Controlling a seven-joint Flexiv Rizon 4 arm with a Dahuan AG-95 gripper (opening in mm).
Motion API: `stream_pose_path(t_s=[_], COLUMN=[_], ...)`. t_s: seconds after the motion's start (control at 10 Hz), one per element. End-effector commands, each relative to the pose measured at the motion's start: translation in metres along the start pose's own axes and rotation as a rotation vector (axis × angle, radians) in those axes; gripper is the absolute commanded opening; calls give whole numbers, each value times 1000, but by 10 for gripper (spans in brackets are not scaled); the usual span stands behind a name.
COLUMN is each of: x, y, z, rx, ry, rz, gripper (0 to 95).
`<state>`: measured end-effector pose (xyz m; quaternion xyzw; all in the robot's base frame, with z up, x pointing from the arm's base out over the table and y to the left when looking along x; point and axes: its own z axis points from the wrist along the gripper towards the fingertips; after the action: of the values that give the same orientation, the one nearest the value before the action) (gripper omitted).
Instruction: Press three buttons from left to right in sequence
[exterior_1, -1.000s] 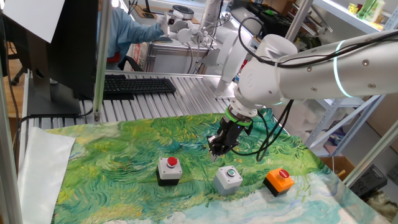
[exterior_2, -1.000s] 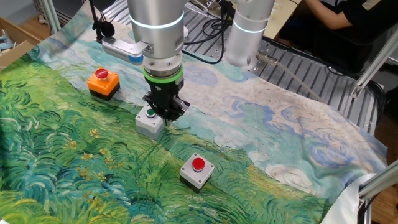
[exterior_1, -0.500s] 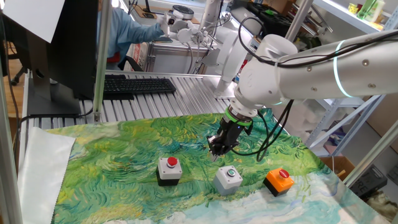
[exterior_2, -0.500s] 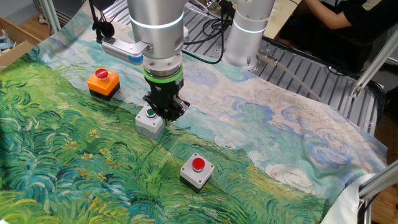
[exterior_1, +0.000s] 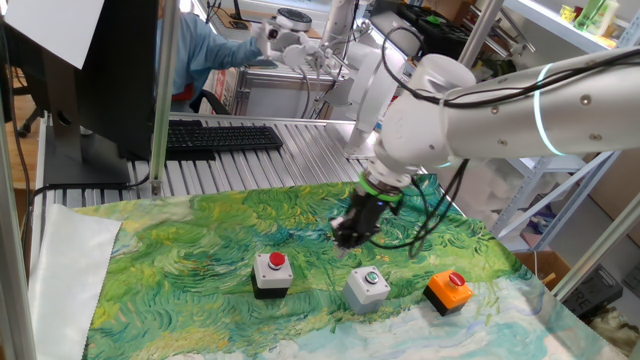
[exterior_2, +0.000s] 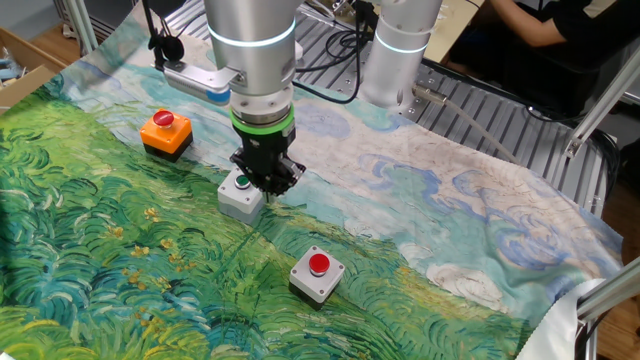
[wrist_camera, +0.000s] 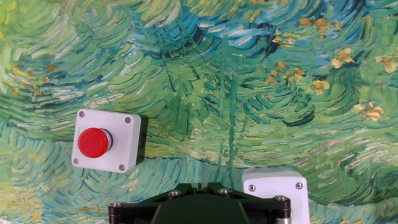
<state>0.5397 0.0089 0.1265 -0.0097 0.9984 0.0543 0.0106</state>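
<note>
Above the painted cloth on the surface: closed tool, empty, pointing down, just beside the grey box with green button. Black-and-white box with red button near, apart; orange box with red button at the other end of the row. Likely risks: descending here and striking the middle box first, breaking left-to-right order; landing off-centre on a casing edge, shifting a box on loose cloth.
</note>
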Motion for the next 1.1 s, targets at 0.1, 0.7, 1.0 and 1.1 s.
stream_pose_path(t_s=[0.1,0.7,1.0,1.1], x=[-3,-25,-51,-51], y=[47,198,191,189], z=[-11,-30,-33,-33], rx=[52,114,141,144], ry=[2,-5,-9,-10], rz=[61,120,107,108], gripper=[0,0,0,0])
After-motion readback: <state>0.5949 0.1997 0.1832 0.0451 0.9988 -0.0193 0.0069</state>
